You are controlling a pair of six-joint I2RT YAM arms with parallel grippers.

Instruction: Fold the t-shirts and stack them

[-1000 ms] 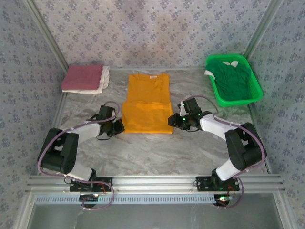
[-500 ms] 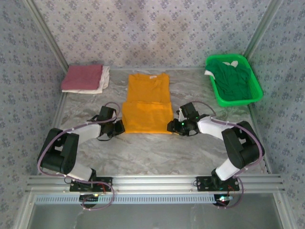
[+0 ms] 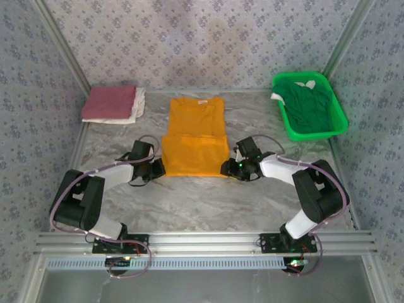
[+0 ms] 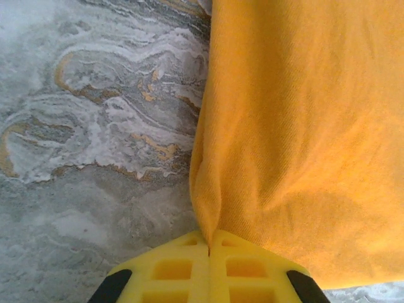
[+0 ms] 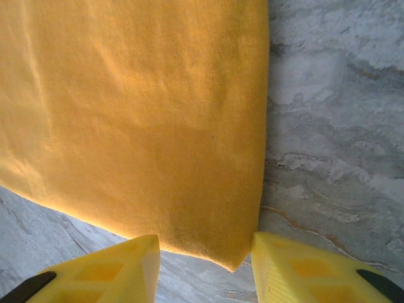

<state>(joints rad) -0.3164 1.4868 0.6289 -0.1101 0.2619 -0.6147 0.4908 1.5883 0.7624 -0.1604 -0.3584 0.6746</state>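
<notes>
Left gripper [image 4: 209, 238] clenched on shirt [image 3: 194, 142] corner; right gripper [image 5: 205, 247] spread, straddling the other hem corner, shirt's length running straight ahead of both.

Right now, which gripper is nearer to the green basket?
The right gripper. It sits at the near right corner of the orange t-shirt, with the green basket farther back on its right. The left gripper is at the near left corner, across the shirt.
</notes>
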